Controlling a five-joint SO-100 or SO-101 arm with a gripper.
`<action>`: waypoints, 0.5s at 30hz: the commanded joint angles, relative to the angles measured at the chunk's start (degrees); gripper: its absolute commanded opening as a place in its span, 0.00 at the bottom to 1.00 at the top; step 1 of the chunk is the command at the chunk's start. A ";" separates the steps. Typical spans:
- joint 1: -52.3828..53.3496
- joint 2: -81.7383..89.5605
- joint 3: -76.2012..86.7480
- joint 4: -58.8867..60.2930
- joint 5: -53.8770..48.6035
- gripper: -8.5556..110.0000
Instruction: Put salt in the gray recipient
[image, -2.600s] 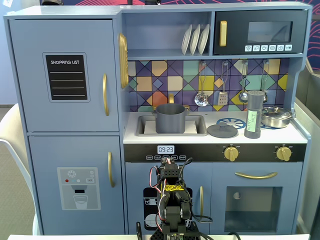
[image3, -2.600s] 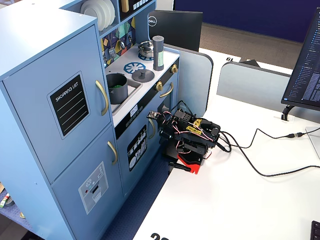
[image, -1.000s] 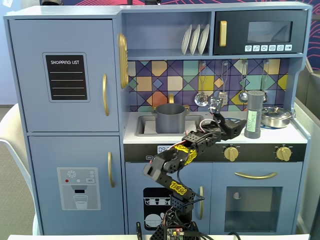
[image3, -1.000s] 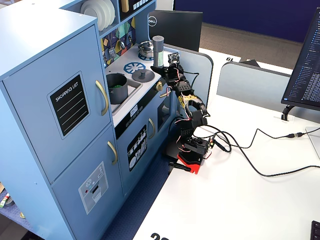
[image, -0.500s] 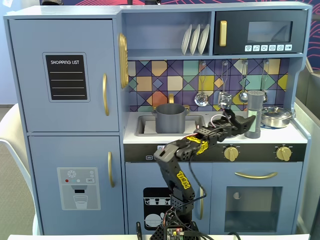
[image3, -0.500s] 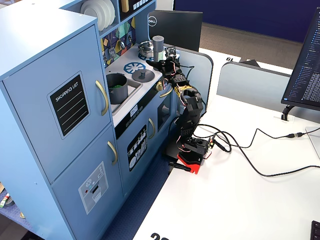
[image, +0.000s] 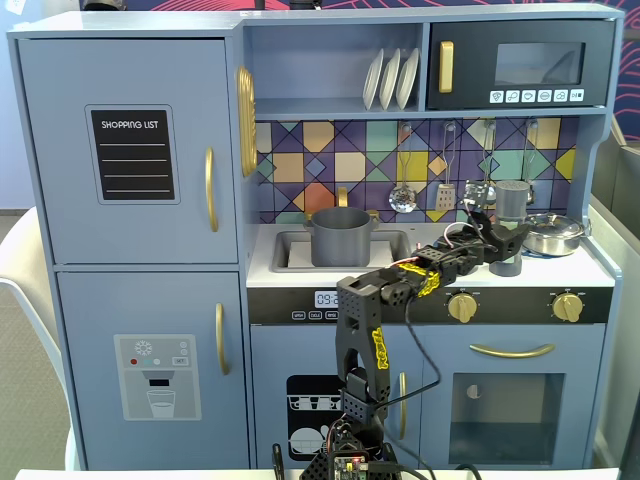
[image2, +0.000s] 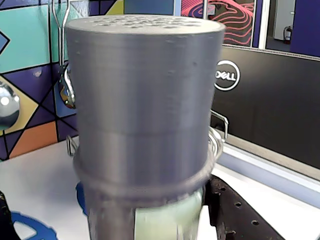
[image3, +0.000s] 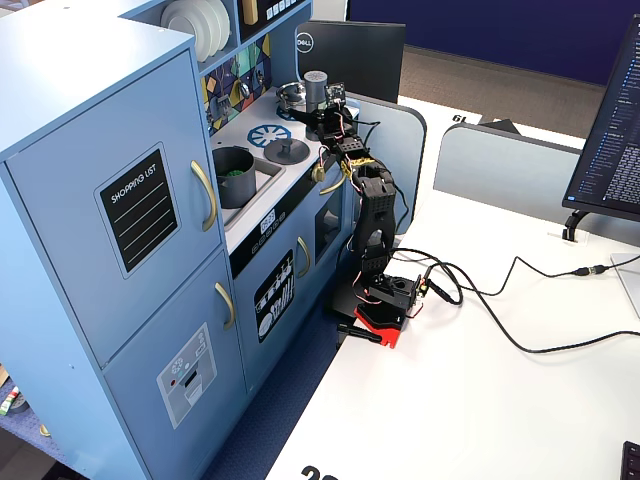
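Note:
The salt (image: 512, 198) is a tall dark gray shaker standing at the right of the stovetop, beside the steel pan. It fills the wrist view (image2: 145, 100), with its pale green label low down. My gripper (image: 503, 240) is open around its lower half. In the wrist view (image2: 115, 212) the right finger (image2: 235, 215) is against the shaker and the left finger (image2: 3, 215) stands apart from it. The other fixed view shows the salt (image3: 316, 84) and the gripper (image3: 320, 108) too. The gray recipient (image: 341, 236) sits in the sink to the left (image3: 232, 175).
A shiny steel pan (image: 555, 233) stands just right of the shaker, and its wire handles show behind the shaker (image2: 220, 125). A flat gray lid (image3: 285, 150) lies on the stovetop between sink and gripper. Utensils hang on the tiled back wall (image: 445, 190).

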 joint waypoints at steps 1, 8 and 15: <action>-1.32 -2.29 -8.26 -1.23 1.23 0.51; -2.55 -7.47 -14.50 -1.49 0.09 0.34; -4.31 -1.41 -12.30 -2.64 4.22 0.07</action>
